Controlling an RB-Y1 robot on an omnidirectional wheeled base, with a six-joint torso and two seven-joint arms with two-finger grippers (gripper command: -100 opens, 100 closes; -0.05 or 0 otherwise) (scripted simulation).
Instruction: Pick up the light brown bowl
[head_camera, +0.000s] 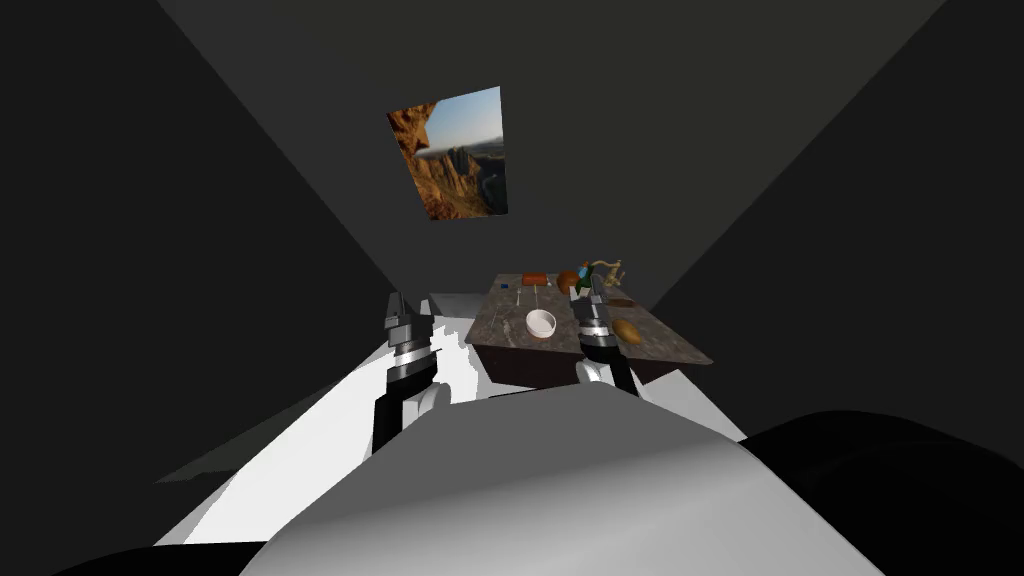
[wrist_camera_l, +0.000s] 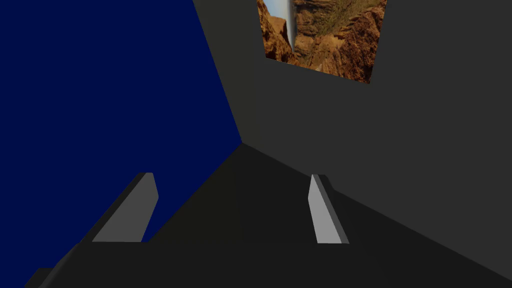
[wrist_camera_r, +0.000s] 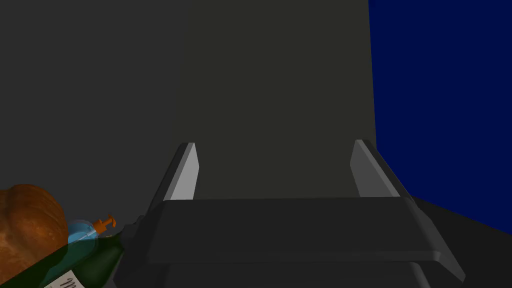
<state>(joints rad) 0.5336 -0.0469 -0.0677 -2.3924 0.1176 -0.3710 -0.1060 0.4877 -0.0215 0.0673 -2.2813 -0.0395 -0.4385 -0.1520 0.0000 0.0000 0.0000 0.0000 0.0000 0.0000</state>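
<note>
Your left hand (head_camera: 396, 300) hangs spread wide and empty, well left of the bowl (head_camera: 541, 323), which sits white with a reddish base on the tabletop (head_camera: 505, 338). Just right of the bowl your right hand (head_camera: 592, 290) hovers, equally spread and empty. A careless descent could clip the bowl's rim or nudge the green bottle (wrist_camera_r: 85, 262) and brown oval lump (head_camera: 626, 330) further right.

Light is low and even: the dark grey walls (head_camera: 250, 150) sit close to black, while the white floor (head_camera: 300, 450) and the white bowl (head_camera: 541, 323) stand out brightest. Shading is flat — in the left wrist view a blue plane (wrist_camera_l: 100, 90) is one saturated tone. The wide head lens splays walls toward the corners; outlines are crisp.
</note>
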